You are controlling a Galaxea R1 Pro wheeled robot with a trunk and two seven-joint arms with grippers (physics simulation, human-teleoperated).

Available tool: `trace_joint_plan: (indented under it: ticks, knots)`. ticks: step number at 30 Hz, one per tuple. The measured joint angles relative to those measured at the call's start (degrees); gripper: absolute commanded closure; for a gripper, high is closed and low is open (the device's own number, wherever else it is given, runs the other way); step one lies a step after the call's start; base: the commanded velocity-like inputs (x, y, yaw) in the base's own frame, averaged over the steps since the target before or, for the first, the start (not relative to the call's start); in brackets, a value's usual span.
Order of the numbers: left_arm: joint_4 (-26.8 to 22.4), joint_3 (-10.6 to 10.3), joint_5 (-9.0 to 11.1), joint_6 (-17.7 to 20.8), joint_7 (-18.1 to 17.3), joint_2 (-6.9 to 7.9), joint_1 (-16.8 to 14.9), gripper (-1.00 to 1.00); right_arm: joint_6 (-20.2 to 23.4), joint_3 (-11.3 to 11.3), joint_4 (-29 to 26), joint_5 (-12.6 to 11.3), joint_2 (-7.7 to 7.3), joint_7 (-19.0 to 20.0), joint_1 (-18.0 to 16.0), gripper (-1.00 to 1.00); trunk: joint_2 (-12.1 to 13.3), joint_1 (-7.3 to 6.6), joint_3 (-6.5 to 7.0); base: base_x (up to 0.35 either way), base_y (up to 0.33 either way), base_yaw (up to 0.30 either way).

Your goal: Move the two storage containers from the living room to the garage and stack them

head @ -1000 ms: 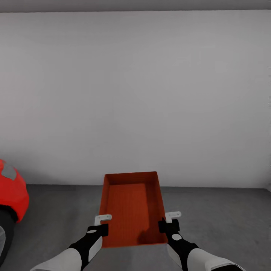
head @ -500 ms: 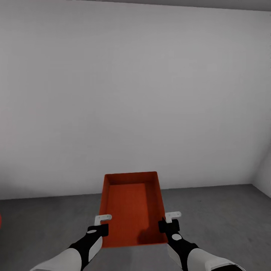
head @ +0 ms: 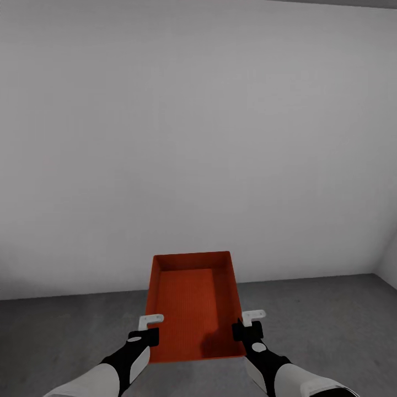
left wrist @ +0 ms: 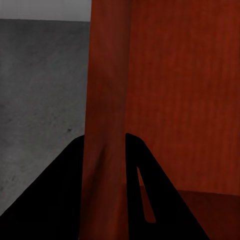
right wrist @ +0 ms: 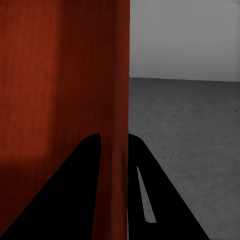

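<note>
While your view turns right and the red car leaves it, both grippers, left gripper (head: 148, 326) and right gripper (head: 249, 323), stay clamped on the walls of the storage container (head: 194, 300), so you still search the garage floor (head: 66, 325) for a spot.

A plain white-grey wall (head: 198, 138) is filling most of the head view, meeting a dark grey speckled concrete floor (head: 331, 320) along a slightly slanting line. At the far right another wall (head: 389, 259) is forming a corner. Soft, uneven light is falling, with shadows inside the container.
</note>
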Motion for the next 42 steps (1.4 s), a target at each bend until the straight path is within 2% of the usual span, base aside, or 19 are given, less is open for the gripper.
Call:
trace_joint_plan:
  ticks: [42]
  knots:
    - [0.01,-0.02,-0.08,0.20,0.01,-0.02,0.03,1.00,0.14,-0.37,0.04,-0.09,0.06,0.01,0.05,1.00,0.10,-0.01,-3.11,0.000,0.000,0.116]
